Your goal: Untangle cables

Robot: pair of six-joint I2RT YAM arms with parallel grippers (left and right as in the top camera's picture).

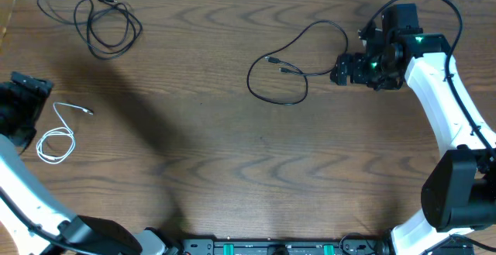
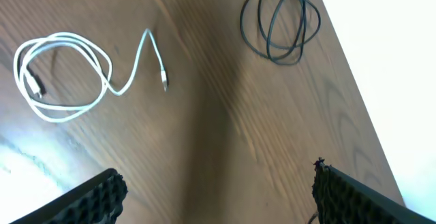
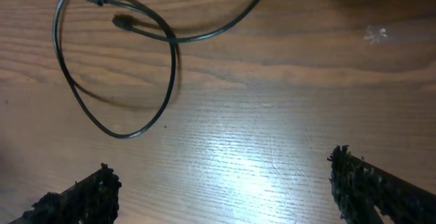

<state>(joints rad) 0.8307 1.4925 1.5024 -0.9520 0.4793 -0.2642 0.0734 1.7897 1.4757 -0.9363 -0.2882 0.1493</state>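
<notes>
Resting in loose overlapping loops near the far left corner of the wooden worktop point(image 1: 232, 154), one black cable point(image 1: 108, 22) lay well apart from the other two. The white cable point(image 1: 56, 137) was coiled by the left edge, one end trailing out of the coil. The second black cable point(image 1: 288, 73) formed an open loop right of the middle, nearer the far edge, its plugs close together. The left gripper point(image 2: 214, 198) hung near the white cable, fingers spread wide and empty. The right gripper point(image 3: 225, 195) hovered just beside the second black cable, likewise spread, holding nothing.
</notes>
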